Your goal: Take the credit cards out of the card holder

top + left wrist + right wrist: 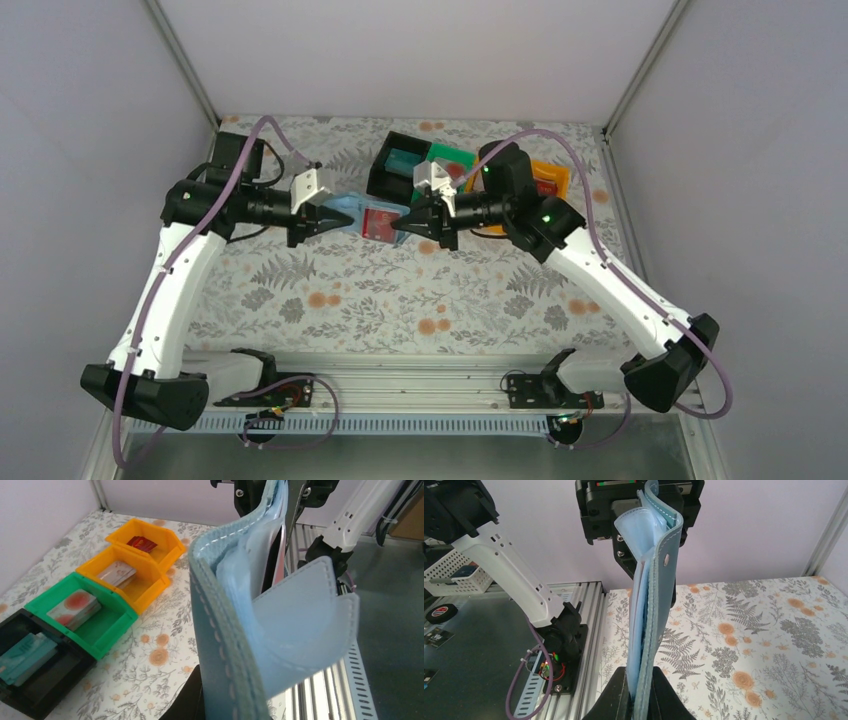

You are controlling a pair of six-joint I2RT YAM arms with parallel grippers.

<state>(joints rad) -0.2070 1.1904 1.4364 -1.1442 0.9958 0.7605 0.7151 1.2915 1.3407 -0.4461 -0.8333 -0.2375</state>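
The card holder is held over the desk, pinched by the left fingers and the right fingers, a red card inside. Teal cards are kept in the black bin, spotted cards in the green bin, more cards in the orange bins.

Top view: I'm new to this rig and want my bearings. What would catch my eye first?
A blue wallet hangs open above the middle of the table, stretched between the left arm and the right arm, jaws shut on each end. A red card shows in the half nearer the right arm. Behind stand a black bin, a green bin and orange bins, holding cards.
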